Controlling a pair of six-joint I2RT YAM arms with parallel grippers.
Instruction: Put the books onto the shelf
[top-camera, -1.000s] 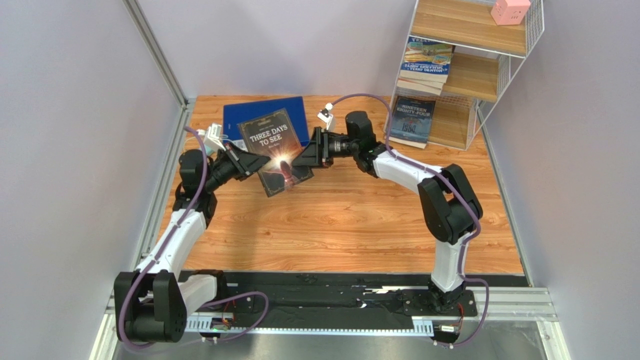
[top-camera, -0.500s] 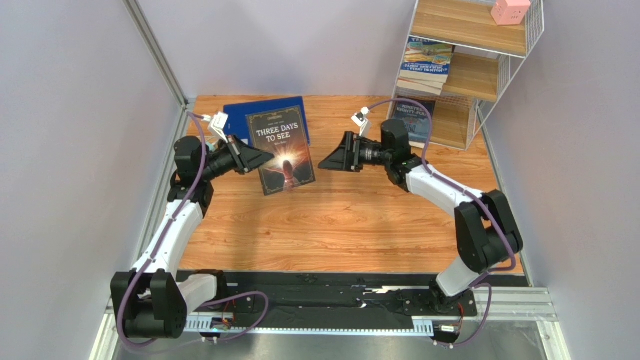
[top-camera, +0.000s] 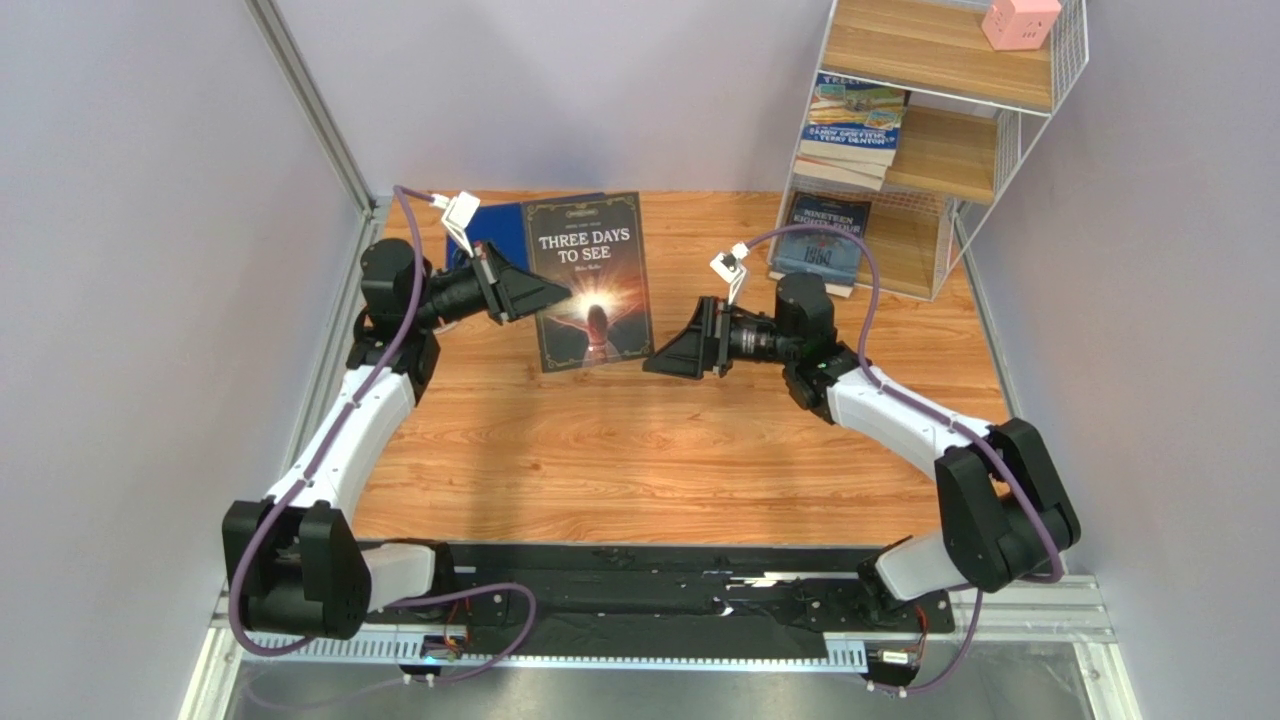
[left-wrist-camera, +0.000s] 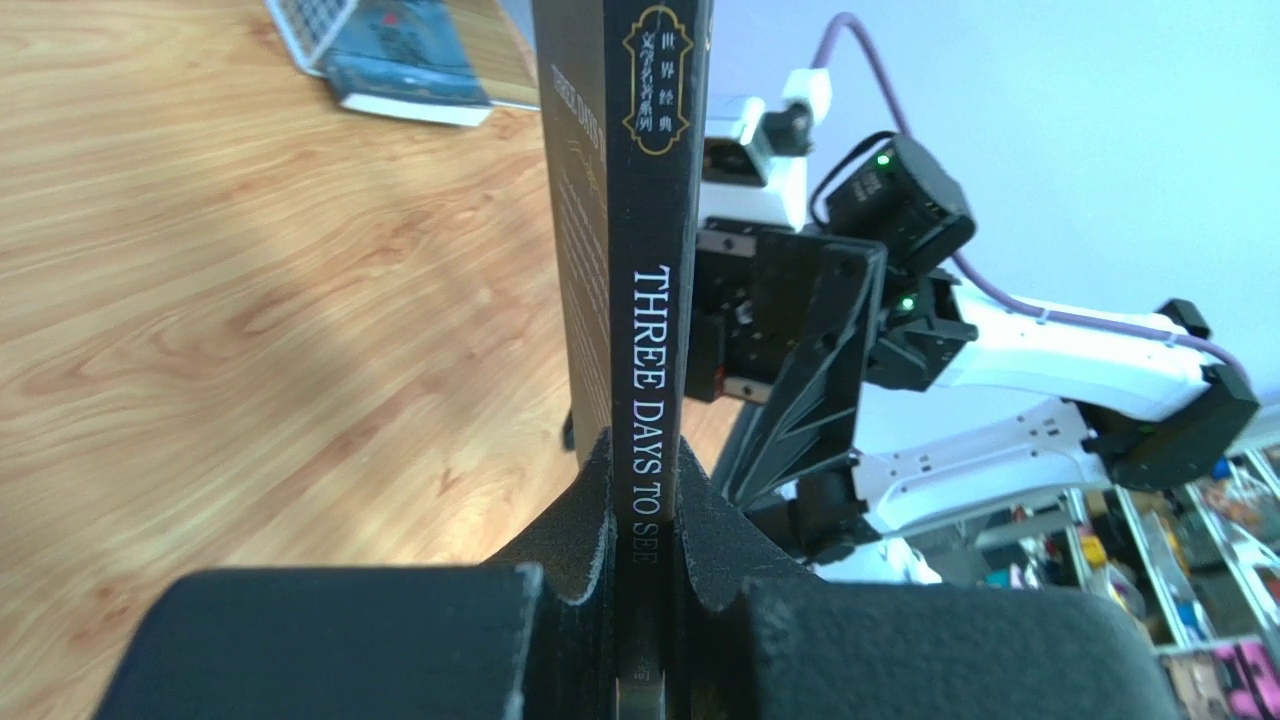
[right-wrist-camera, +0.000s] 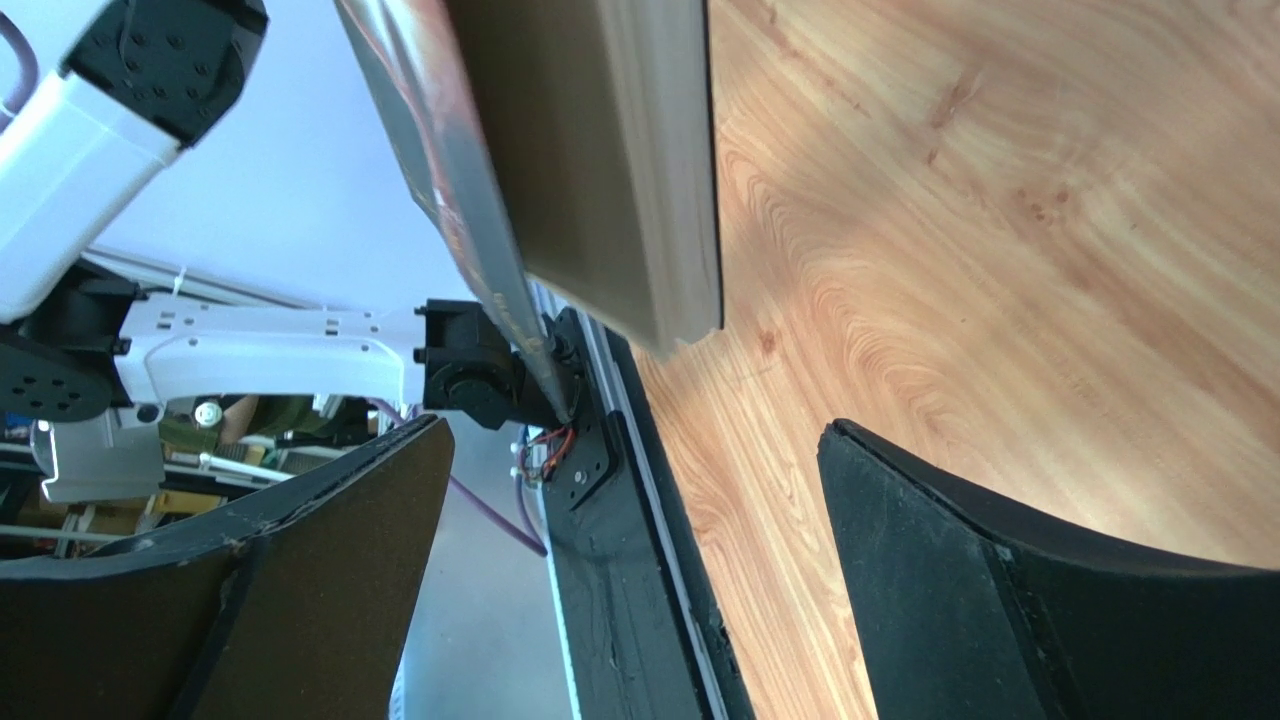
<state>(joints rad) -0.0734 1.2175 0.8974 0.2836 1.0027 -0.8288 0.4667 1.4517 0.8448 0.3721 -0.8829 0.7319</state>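
Since a second ago the right gripper (top-camera: 658, 360) has let go of the "Three Days to See" paperback (top-camera: 592, 282) and pulled back toward the right of the frame, while the left gripper (top-camera: 529, 288) has carried the book up toward the top centre of the overhead view, where its cover now reads nearly square to the camera. The left gripper's fingers are closed tight on the book's left edge. In the left wrist view (left-wrist-camera: 643, 503) both black pads press the lower end of the spine (left-wrist-camera: 649, 225), which runs straight up the frame. The right gripper stands wide open and holds nothing. Its tips point at the book's lower right corner from just beside it, without touching. In the right wrist view (right-wrist-camera: 631, 450) its two dark fingers (right-wrist-camera: 1037, 585) are spread far apart at the bottom of the frame, and the book's corner (right-wrist-camera: 594, 150) hangs above them over the wooden table (top-camera: 676, 450). At the upper right of the overhead view stands the white wire shelf (top-camera: 1070, 68). Its top board carries a small pink block (top-camera: 1022, 21). Its middle board holds a stack of paperbacks (top-camera: 854, 128) lying flat. The bottom board holds the navy "Nineteen Eighty-Four" (top-camera: 824, 240), also flat, with its near end jutting past the board's front edge. A blue binder (top-camera: 504, 225) lies on the table behind the left gripper, partly hidden by the held book.
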